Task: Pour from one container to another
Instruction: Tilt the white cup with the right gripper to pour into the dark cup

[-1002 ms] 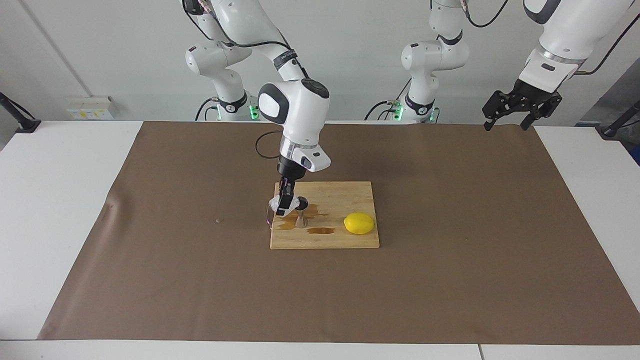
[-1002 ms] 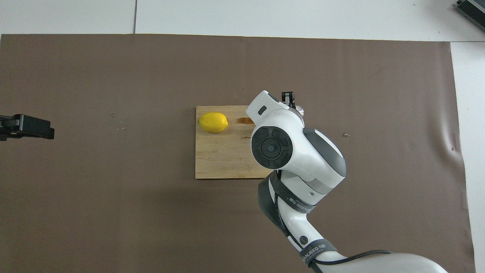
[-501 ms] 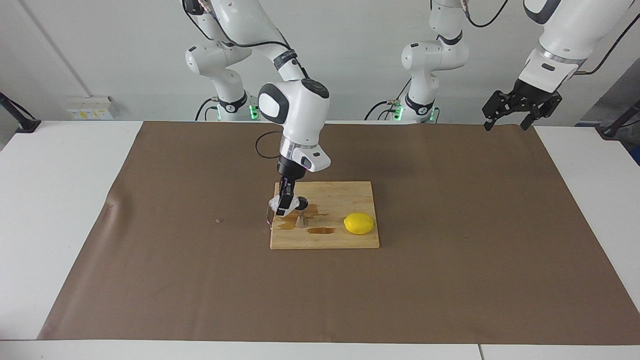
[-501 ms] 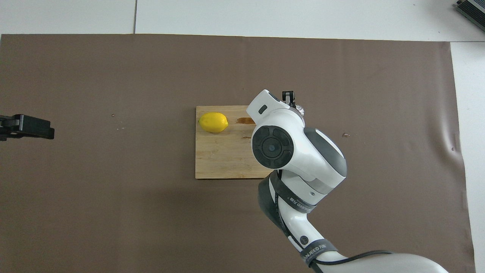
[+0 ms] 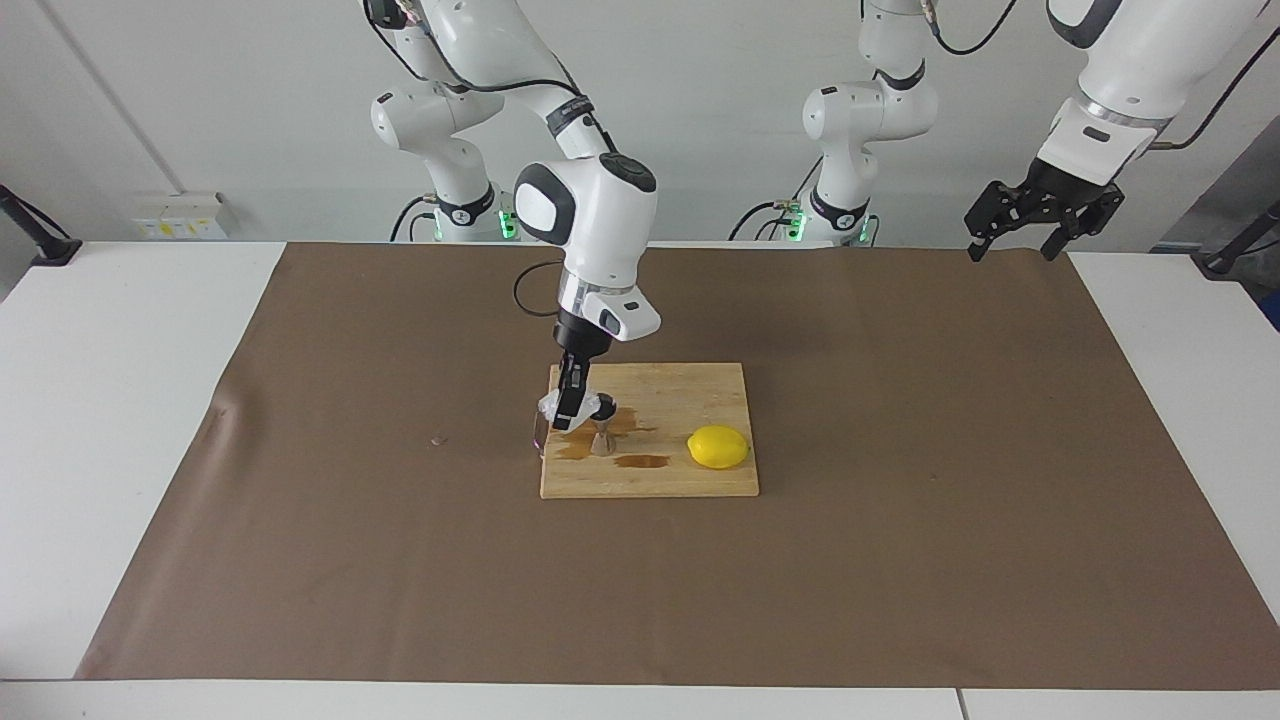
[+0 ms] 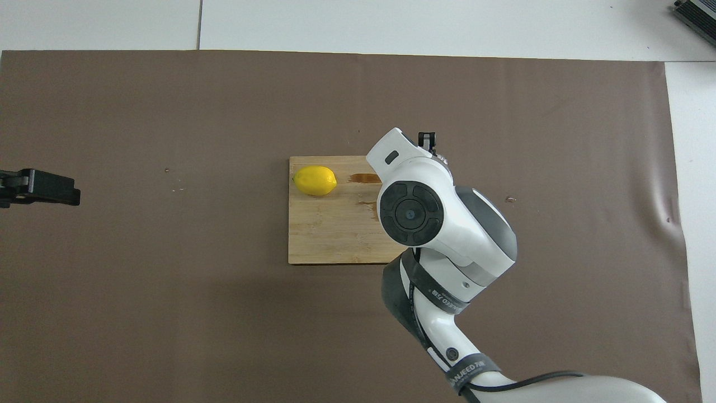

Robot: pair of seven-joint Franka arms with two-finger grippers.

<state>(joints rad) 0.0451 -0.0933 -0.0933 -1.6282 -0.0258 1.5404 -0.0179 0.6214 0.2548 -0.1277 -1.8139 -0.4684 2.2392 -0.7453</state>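
Note:
The one container, a whitish crinkled cup (image 5: pixel 549 404), is tilted in my right gripper (image 5: pixel 566 408), which is shut on it just above the board's corner toward the right arm's end. Right beside it stands the other container, a small steel hourglass jigger (image 5: pixel 603 428), upright on the wooden board (image 5: pixel 690 390). From overhead only a sliver of the cup (image 6: pixel 444 162) and a fingertip (image 6: pixel 427 138) show past the right wrist; the jigger is hidden under it. My left gripper (image 5: pixel 1012 250) hangs open over the mat's corner at the left arm's end and waits; overhead it shows as the left gripper (image 6: pixel 33 187).
Brown wet patches (image 5: pixel 640 461) lie on the board around the jigger. A yellow lemon (image 5: pixel 718 447) rests on the board toward the left arm's end, also the lemon (image 6: pixel 315 180) overhead. A brown mat (image 5: pixel 900 560) covers the table. A small crumb (image 5: pixel 437 440) lies on it.
The right wrist has shifted slightly toward the right arm's end, uncovering a little more board. The cup stays tilted beside the jigger. The left arm has not moved.

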